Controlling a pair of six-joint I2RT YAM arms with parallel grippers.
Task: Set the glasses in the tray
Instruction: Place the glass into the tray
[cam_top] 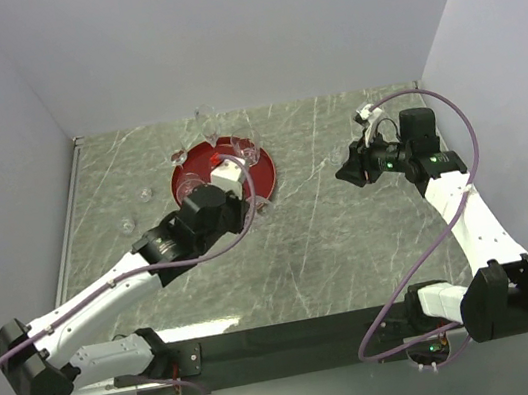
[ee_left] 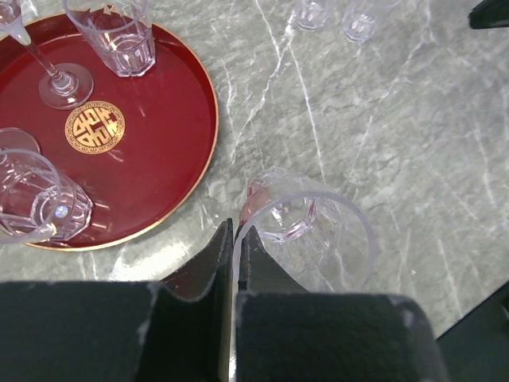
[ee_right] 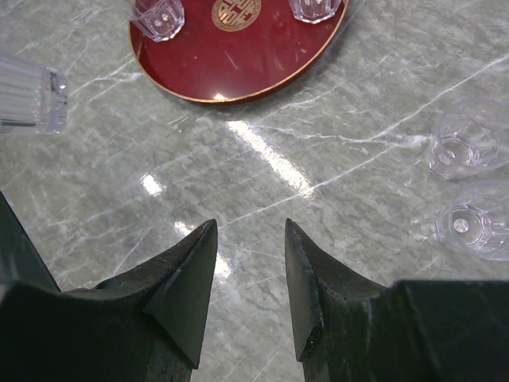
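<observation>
While the left gripper (cam_top: 228, 175) hangs over the tray (cam_top: 265, 179) in the top view, its wrist view shows jaws pinching a tumbler (ee_left: 318, 231) by the rim just outside that tray, whose centre bears a gold character-like emblem (ee_left: 95, 127), and the right gripper (ee_right: 250, 239), in its own view, has jaws spread over the table (ee_right: 119, 183).

Bare table (ee_right: 262, 159) is lying open between the right gripper (ee_right: 248, 231), its jaws spread, and the tray (ee_left: 208, 87). Several glasses (ee_left: 119, 36) are crowding the tray's edges, leaving room around the emblem (ee_left: 94, 127). The left gripper (ee_left: 236, 237), pinching a tumbler (ee_left: 306, 231), is blocking the tray's near-right rim; two loose tumblers (ee_right: 465, 147) are standing together on the table nearby.
</observation>
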